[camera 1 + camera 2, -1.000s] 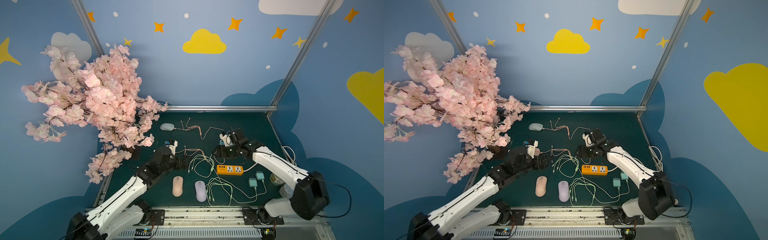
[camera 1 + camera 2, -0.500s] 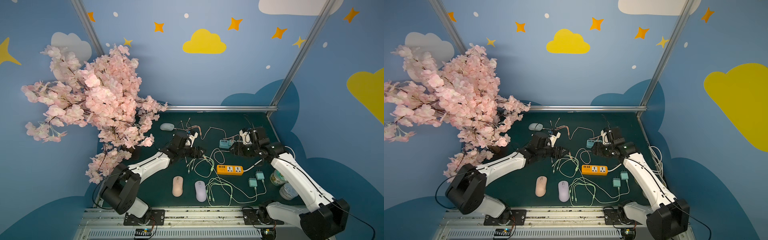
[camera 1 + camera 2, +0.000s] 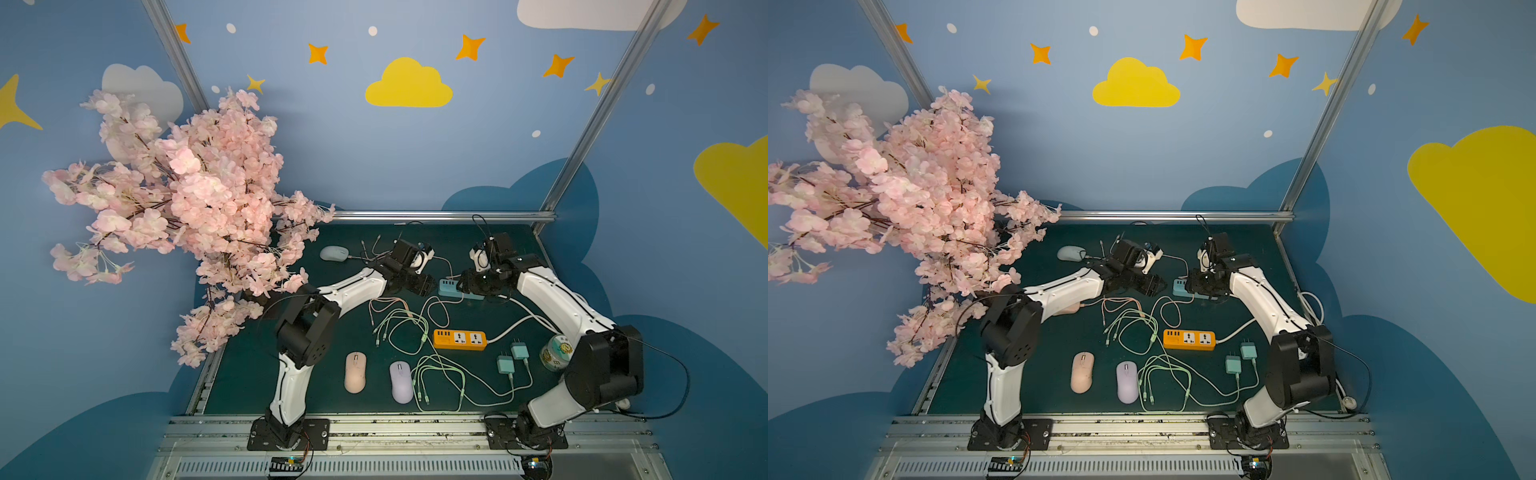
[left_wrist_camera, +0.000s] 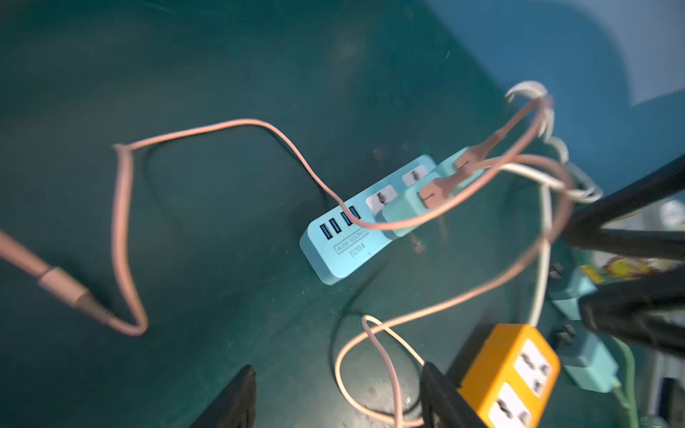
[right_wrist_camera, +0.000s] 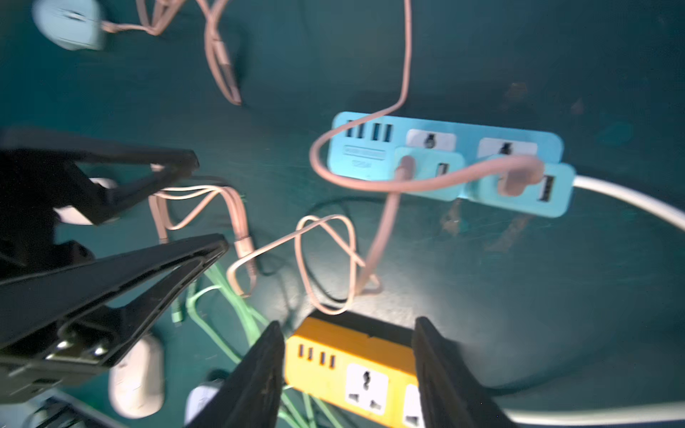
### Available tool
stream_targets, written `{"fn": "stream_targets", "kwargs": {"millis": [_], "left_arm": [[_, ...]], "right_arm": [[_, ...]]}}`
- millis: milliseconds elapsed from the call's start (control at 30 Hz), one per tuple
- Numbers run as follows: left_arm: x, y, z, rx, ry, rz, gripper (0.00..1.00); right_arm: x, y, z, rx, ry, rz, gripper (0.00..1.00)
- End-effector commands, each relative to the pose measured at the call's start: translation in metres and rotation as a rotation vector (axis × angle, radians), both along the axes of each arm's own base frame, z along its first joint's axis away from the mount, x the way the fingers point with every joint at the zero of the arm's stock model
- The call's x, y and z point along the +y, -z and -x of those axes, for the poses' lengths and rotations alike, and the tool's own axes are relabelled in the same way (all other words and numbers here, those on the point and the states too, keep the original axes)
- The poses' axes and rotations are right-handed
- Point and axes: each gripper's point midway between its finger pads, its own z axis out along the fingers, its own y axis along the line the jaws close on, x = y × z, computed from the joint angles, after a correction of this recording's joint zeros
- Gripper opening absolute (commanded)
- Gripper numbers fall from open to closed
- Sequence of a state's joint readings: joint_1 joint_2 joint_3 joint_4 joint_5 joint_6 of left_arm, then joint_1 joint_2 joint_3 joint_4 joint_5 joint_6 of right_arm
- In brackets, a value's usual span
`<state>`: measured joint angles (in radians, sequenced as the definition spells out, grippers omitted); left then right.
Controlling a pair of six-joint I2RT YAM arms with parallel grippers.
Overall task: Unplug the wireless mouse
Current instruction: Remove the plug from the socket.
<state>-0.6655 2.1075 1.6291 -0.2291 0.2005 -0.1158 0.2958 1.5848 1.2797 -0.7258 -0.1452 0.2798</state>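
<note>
The dark green table mat (image 3: 257, 374) has a big pink blossom tree (image 3: 187, 199) at its left side. Both robot arms reach to the far middle of the mat. The left gripper (image 4: 337, 370) is just left of the long light blue power strip (image 3: 451, 286). The right gripper (image 5: 348, 326) is over its right end. Both have their fingers spread apart and hold nothing. The orange power strip (image 3: 459, 339) lies nearer, in the middle. The small pale blue-grey wireless mouse (image 3: 334, 252) sits far left, close to the tree. A thin pink cable (image 5: 122, 27) is plugged into its right end.
</note>
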Motion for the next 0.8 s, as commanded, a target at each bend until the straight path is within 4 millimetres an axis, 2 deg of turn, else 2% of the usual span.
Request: {"fn": "stream_targets", "kwargs": {"millis": [0, 100, 200, 433, 533, 767], "left_arm": [[-0.005, 0.034, 0.002, 0.031, 0.068, -0.155, 0.71], [-0.016, 0.044, -0.010, 0.038, 0.082, -0.202, 0.71], [-0.021, 0.055, -0.018, 0.044, 0.091, -0.237, 0.71], [-0.019, 0.071, -0.028, 0.048, 0.083, -0.297, 0.72], [-0.020, 0.065, -0.028, 0.042, 0.079, -0.275, 0.73], [-0.029, 0.037, -0.030, -0.002, 0.087, -0.204, 0.74]], "right_arm": [[-0.012, -0.002, -0.019, -0.055, 0.018, 0.080, 0.70], [-0.010, 0.007, -0.030, -0.062, 0.019, 0.088, 0.70], [-0.006, 0.015, -0.040, -0.062, 0.019, 0.089, 0.65], [-0.002, 0.030, -0.058, -0.095, 0.029, 0.116, 0.59], [-0.001, 0.030, -0.063, -0.124, 0.029, 0.155, 0.61], [-0.007, 0.027, -0.072, -0.171, 0.083, 0.199, 0.66]]}}
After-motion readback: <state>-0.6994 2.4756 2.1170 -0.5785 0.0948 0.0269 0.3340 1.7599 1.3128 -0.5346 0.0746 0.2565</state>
